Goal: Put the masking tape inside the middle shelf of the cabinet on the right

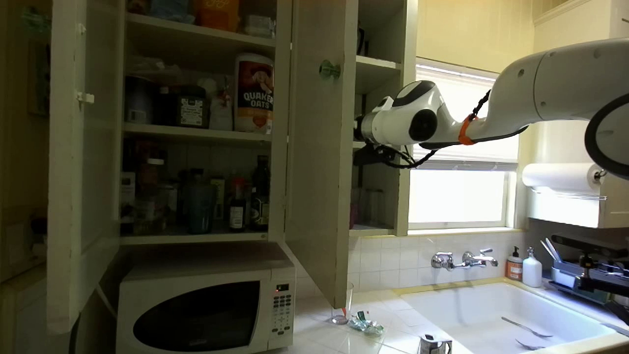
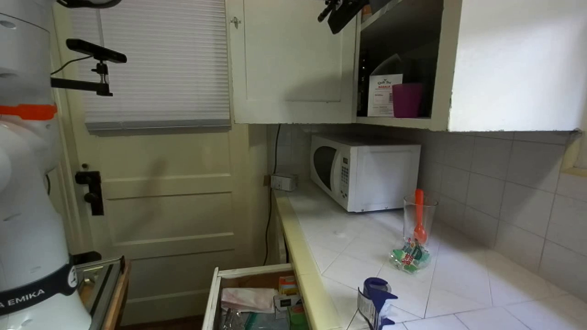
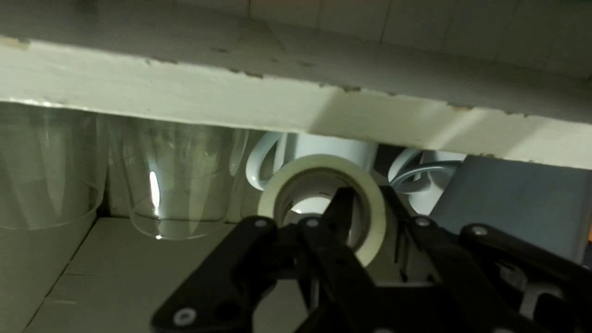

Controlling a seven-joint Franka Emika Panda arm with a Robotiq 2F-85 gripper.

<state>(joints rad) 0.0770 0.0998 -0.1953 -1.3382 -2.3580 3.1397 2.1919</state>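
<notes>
The masking tape (image 3: 274,194), a pale cream roll, faces the wrist camera with its hole. My gripper (image 3: 367,196) is shut on its ring wall, one finger in the hole and one outside. The wrist picture seems upside down. The roll is in front of or within the compartment over the middle shelf (image 3: 222,99), apart from that board's edge. In an exterior view the middle shelf (image 1: 360,145) shows as a short strip. The narrow white cabinet (image 1: 406,196) has its door (image 1: 317,172) open, hiding my fingers and the tape. In an exterior view, dark wrist hardware (image 2: 344,16) shows.
Clear glasses (image 3: 180,180), white mugs (image 3: 333,145) and a grey box (image 3: 513,199) stand in the compartment. The upper board (image 1: 376,62) is above the arm. A purple cup (image 2: 407,101) is in the cabinet. The wider crowded cabinet (image 1: 196,132) stands beside the open door.
</notes>
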